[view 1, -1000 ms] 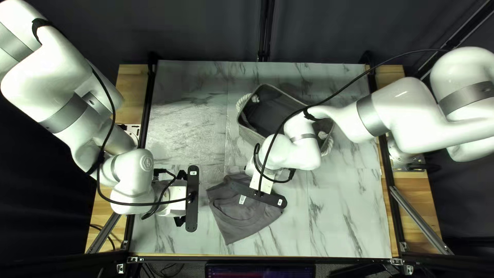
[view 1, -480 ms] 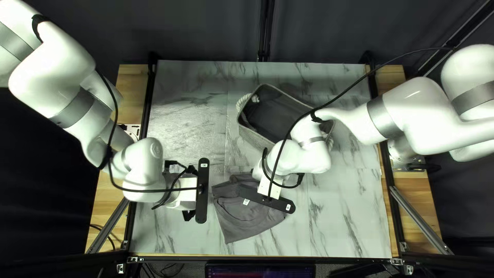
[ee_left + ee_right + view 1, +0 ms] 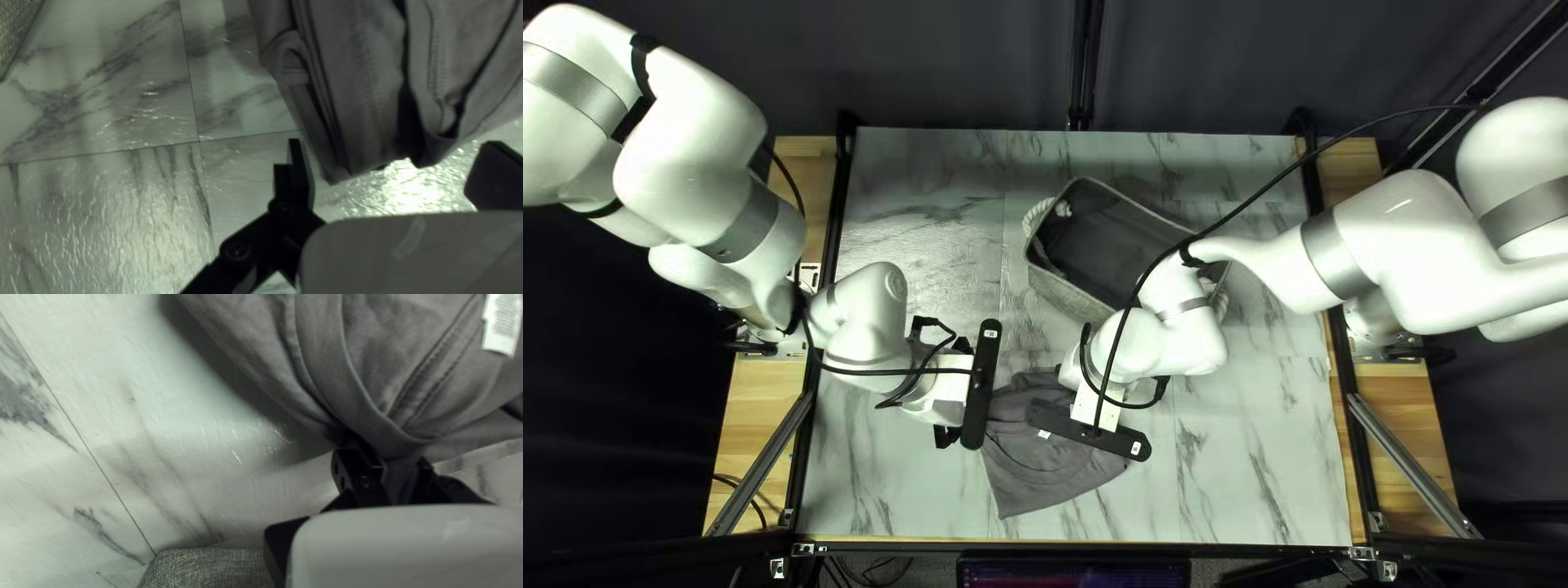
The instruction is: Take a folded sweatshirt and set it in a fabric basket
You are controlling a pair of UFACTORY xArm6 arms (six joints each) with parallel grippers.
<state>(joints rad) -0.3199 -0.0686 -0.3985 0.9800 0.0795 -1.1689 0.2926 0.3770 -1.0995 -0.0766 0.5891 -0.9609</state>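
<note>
A grey folded sweatshirt (image 3: 1046,468) lies on the table below the basket in the top left view, partly hidden by both arms. My left gripper (image 3: 954,397) is at its left edge; in the left wrist view that gripper (image 3: 395,177) stands open, the sweatshirt (image 3: 376,98) just ahead of and between its spread fingers. My right gripper (image 3: 1097,405) is over the sweatshirt's right part. In the right wrist view, the right gripper (image 3: 401,471) is shut on a gathered edge of the sweatshirt (image 3: 327,365). The fabric basket (image 3: 1059,285) looks empty inside.
The basket has rope handles (image 3: 1037,216) and stands beyond the sweatshirt, partly under my right forearm. Its grey wall (image 3: 207,566) shows close beside my right gripper. A cable (image 3: 1285,163) hangs along the right arm. Bare marble tabletop (image 3: 915,240) lies left of the basket.
My left gripper has moved right and toward the far edge, up to the sweatshirt. My right gripper has shifted a little to the right. The sweatshirt's upper left part has moved slightly right.
</note>
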